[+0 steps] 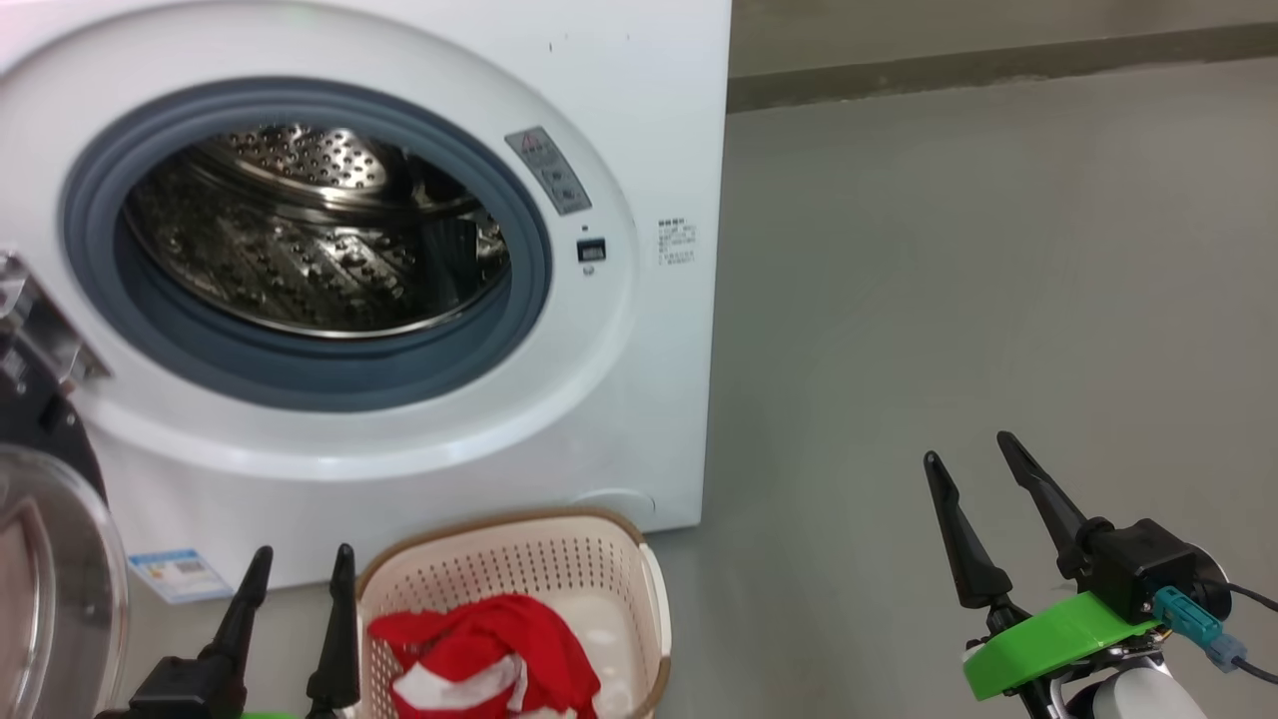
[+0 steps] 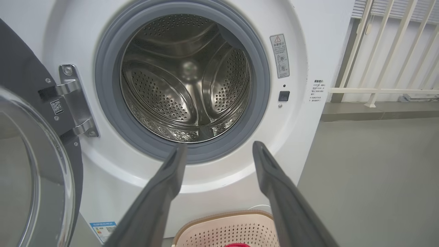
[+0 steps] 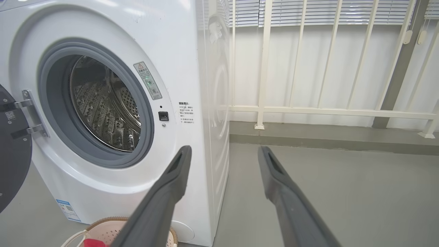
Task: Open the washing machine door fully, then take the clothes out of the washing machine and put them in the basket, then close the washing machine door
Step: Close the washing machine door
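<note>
- The washing machine (image 1: 639, 120) takes up the upper left of the head view. Its drum (image 1: 300, 240) shows bare perforated steel, and the left wrist view looks deep into it and finds no fabric.
- The clothes (image 1: 489, 649), red with white patches, lie heaped in the basket (image 1: 654, 589) at the bottom centre, just in front of the machine's lower front.
- The washing machine door (image 1: 50, 579) stands swung open at the lower left edge, glass bowl facing out, so closing it looks like the one step left.
- The left gripper (image 1: 305, 549) sits at the bottom left between door and basket, fingers spread apart and holding nothing.
- The right gripper (image 1: 966, 447) hovers at the lower right over bare floor (image 1: 949, 250), well away from the machine, also spread and empty.
- Risk: the door probably swings across the spot where the left gripper sits. Pushed without first clearing those fingers, it could knock or pin them.
- Risk: the glossy rim and curved glass likely give poor purchase, so a fingertip push may slide off or leave the door unlatched.
- Risk: the basket sits close under the opening. Whether the door's lower edge clears its rim cannot be told, and a clip would shove it aside.
- Risk: the grey gasket (image 1: 90, 200) hides the drum's near bottom in the head view, so a small garment could be trapped there.
</note>
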You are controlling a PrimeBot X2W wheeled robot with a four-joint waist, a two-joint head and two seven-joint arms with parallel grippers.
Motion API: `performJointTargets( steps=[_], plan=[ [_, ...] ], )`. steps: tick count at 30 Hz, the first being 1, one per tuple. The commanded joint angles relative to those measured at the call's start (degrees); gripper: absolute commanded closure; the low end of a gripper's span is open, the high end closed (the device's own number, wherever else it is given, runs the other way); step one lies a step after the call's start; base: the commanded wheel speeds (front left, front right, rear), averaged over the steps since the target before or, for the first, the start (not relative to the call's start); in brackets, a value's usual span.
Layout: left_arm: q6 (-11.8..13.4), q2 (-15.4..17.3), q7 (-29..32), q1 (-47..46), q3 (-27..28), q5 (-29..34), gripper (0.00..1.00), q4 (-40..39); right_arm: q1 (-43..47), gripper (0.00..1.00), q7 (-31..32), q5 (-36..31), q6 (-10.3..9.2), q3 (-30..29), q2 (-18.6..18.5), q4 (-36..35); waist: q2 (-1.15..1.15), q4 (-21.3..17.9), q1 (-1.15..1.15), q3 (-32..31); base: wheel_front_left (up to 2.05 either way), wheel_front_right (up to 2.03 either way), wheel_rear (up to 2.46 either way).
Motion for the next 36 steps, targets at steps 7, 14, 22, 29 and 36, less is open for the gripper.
performJointTargets(
  steps=[7, 14, 22, 29, 36],
  plan=[
    [-0.4, 0.4, -0.5, -0.9, 1.3, -0.6, 0.00, -2.3, -0.9, 0.00, -0.4, 0.6, 0.36, 1.1, -0.7, -1.3, 0.00, 0.1, 0.00, 0.4, -1.83, 1.83, 0.00],
    [-0.6, 0.4, -0.5, -0.7, 1.3, -0.9, 0.00, -3.5, -1.1, 0.00, -0.4, 0.7, 0.36, 0.9, -0.9, -1.2, 0.00, 0.2, 0.00, 0.7, -0.82, 0.82, 0.00],
    [-0.7, 0.3, -0.5, -0.9, 1.5, -1.4, 0.00, -3.7, -1.3, 0.00, -0.4, 0.7, 0.36, 0.7, -0.7, -1.3, 0.00, 0.6, 0.00, 1.0, -0.04, 0.04, 0.00],
    [-0.1, 0.3, -0.5, -1.0, 1.5, -1.2, 0.00, -4.2, -1.3, 0.00, -0.4, 0.7, 0.36, 0.8, -0.6, -1.2, 0.00, 1.5, 0.00, 0.9, 0.00, 0.00, 0.00],
    [0.1, 0.3, -0.5, -1.2, 1.7, -1.0, 0.00, -4.6, -1.3, 0.00, -0.4, 0.8, 0.36, 1.3, -0.6, -1.5, 0.00, 4.5, 0.00, 0.9, 0.00, 0.00, 0.00]
  ],
)
